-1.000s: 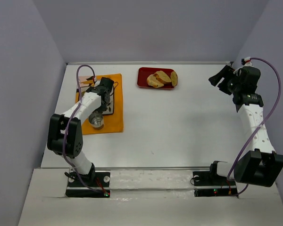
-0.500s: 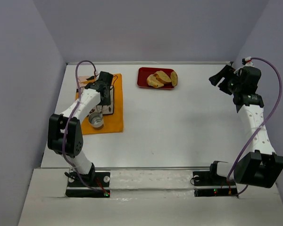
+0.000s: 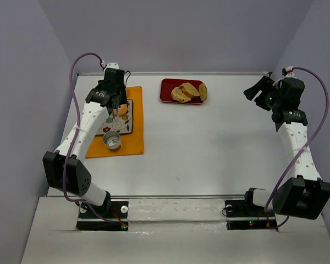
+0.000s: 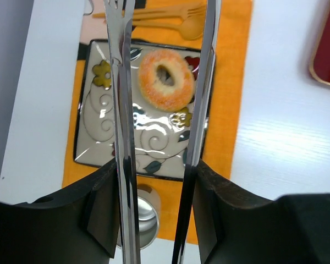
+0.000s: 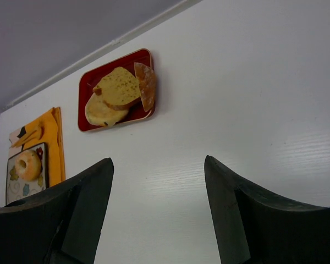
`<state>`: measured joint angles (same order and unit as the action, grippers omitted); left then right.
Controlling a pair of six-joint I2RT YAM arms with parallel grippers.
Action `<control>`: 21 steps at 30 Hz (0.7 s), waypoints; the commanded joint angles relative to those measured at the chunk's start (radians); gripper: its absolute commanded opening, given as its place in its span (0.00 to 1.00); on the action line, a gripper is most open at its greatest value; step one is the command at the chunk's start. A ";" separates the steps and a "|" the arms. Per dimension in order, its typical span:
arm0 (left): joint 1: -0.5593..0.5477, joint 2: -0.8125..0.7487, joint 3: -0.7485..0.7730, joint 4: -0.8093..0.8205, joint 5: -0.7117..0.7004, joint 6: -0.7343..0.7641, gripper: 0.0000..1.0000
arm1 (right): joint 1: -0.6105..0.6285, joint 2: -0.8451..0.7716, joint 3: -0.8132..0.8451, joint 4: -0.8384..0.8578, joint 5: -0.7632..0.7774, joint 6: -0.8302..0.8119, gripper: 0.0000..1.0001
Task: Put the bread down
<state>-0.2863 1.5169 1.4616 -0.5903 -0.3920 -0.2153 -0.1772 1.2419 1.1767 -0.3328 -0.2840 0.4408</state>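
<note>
Three bread slices (image 3: 190, 89) lie on a red tray (image 3: 166, 94) at the far middle; they also show in the right wrist view (image 5: 120, 87). My left gripper (image 3: 114, 100) is shut on metal tongs (image 4: 121, 110), whose two arms stand apart and empty over a patterned square plate (image 4: 99, 137). A round golden-orange piece with a hole (image 4: 166, 80) lies on that plate, between the tong arms in the left wrist view. My right gripper (image 3: 257, 91) is open and empty, raised at the far right, well apart from the tray.
The plate (image 3: 127, 120) sits on an orange mat (image 3: 133, 140) at the far left. A metal cup (image 3: 112, 142) stands on the mat near the plate. A wooden fork and spoon (image 4: 170, 14) lie on the mat beyond the plate. Grey walls enclose the table.
My left arm has risen and drawn back toward the far wall, lifting the tongs above the plate. The right arm has not moved.
</note>
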 commanded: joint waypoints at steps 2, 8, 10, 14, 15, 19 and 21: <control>-0.120 -0.078 0.049 0.119 0.088 0.030 0.56 | -0.004 -0.021 -0.002 0.018 -0.006 -0.004 0.72; -0.261 -0.041 0.026 0.220 0.175 0.030 0.55 | -0.004 -0.010 -0.003 0.018 -0.014 -0.002 0.72; -0.316 -0.023 0.006 0.257 0.215 0.033 0.55 | -0.004 -0.007 -0.003 0.017 -0.014 0.001 0.72; -0.415 0.067 -0.007 0.284 0.269 0.034 0.55 | -0.004 -0.015 -0.008 0.017 -0.017 0.010 0.72; -0.436 0.084 -0.004 0.285 0.271 0.037 0.55 | -0.004 -0.015 -0.008 0.017 -0.014 0.010 0.72; -0.519 0.176 0.011 0.291 0.289 0.039 0.56 | -0.004 -0.016 -0.012 0.017 -0.014 0.015 0.72; -0.551 0.221 0.005 0.300 0.306 0.047 0.57 | -0.004 -0.018 -0.015 0.017 -0.018 0.013 0.72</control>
<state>-0.7868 1.6917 1.4719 -0.3321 -0.1326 -0.1875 -0.1772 1.2423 1.1748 -0.3328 -0.2886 0.4477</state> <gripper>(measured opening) 0.563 0.725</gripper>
